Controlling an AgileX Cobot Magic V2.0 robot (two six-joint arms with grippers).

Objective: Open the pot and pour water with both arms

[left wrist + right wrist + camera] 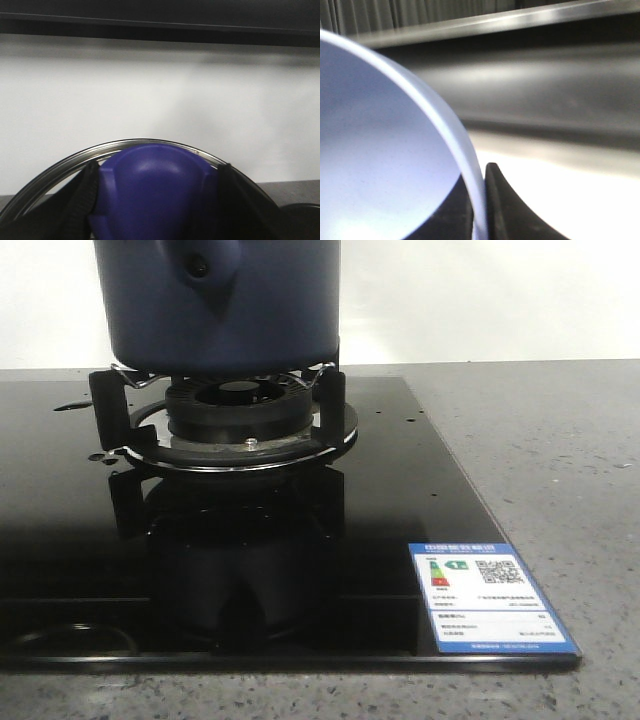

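Left gripper (155, 200): dark fingers (82, 200) are seen on either side of a rounded blue-purple knob (150, 190), apparently the lid knob, with a metal-rimmed lid edge (60, 165) arcing behind it. The jaws are clenched on the knob. Whether the lid is seated or lifted cannot be told from this view.

Right gripper (481, 215): a pale curved rim (455, 135) runs down between two dark fingers (500, 200), so a thin-edged blue vessel wall or lid edge appears pinched. Which object this rim belongs to cannot be told; the view is blurred.

The pot (222, 300) is found on the burner grate (225, 405) of the black glass cooktop (420, 480), its handle lug (200, 265) facing the camera; the pot's top is cut off by the frame, and no arm is seen in the front view.

Step judged: opening, the lid being held by the left arm. The next move is judged to call for the lid to be carried clear before water is poured into the pot.

Edges and room: the grate prongs (103, 395) are noted close under the pot base. Grey counter (560, 440) lies to the right, an energy label (490, 598) at the near cooktop corner
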